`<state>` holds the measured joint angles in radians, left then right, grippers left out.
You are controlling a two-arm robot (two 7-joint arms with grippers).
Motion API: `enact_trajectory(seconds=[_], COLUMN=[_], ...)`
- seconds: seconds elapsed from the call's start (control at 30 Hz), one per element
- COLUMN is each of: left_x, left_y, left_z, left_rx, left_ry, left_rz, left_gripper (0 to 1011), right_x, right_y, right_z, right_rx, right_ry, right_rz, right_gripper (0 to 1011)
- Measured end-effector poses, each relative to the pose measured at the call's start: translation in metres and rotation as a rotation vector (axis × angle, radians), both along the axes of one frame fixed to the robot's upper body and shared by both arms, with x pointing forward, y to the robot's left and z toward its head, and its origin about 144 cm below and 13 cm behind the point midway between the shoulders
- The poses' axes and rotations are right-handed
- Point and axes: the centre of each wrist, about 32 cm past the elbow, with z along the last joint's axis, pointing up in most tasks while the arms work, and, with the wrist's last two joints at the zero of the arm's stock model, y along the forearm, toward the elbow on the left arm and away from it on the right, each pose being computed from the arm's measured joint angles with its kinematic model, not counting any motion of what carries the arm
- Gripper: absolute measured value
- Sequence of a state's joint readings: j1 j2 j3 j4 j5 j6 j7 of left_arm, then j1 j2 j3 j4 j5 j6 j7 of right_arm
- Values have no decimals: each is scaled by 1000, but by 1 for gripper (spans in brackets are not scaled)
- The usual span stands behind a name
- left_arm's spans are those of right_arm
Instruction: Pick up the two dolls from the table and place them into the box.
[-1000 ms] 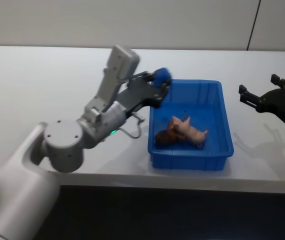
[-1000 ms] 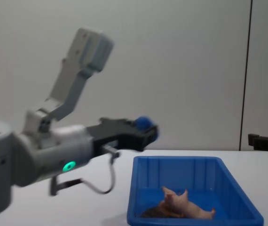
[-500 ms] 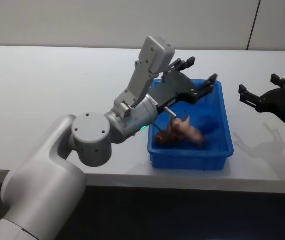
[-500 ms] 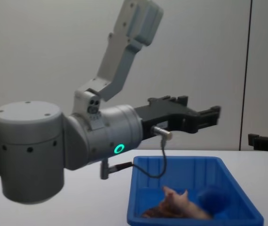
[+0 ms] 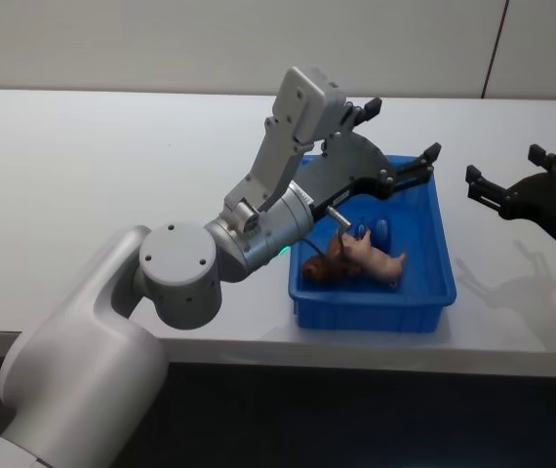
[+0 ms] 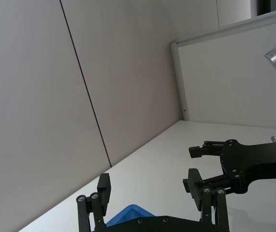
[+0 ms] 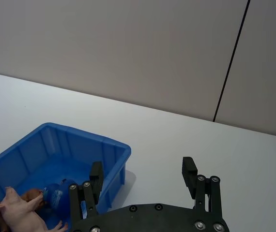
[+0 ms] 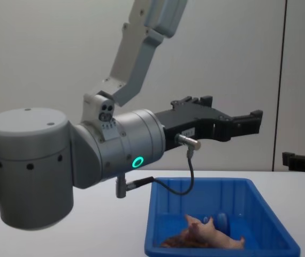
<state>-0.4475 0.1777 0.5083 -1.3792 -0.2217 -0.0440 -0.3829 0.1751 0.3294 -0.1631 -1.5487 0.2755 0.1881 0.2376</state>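
**Three toys in the box, both tools spread**

The left tool (image 5: 400, 136) hangs above the far half of the blue box (image 5: 441, 244), its dark fingers (image 5: 422, 161) spread wide with nothing between them. In the chest view it hovers (image 8: 233, 115) well above the box rim (image 8: 200, 183).

Inside the box, at about 7 o'clock from its centre, the brown creature (image 5: 319, 265) lies against the pale pink pig (image 5: 374, 256), the two touching. The blue duck (image 5: 380, 231) sits just beyond the pig, at 12 o'clock from it, near the box's middle. The right wrist view shows the duck (image 7: 55, 193) beside the pig (image 7: 24, 212).

At 3 o'clock, well apart from the box, the right tool (image 5: 517, 175) hovers over the white tabletop (image 5: 83, 195), fingers spread and empty.
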Motion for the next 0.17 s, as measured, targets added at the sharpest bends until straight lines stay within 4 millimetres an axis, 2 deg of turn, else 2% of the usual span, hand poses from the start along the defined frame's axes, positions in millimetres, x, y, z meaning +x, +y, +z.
enact_trajectory(seconds=[0.17], left_x=[-3], left_y=[2], left_z=[1], left_rx=[-5], left_ry=[-9], left_rz=[7], left_gripper=[1001], right_x=[0], right_y=[0], right_z=[0], right_rx=[0], right_ry=[0], right_rz=[0], right_gripper=[1000])
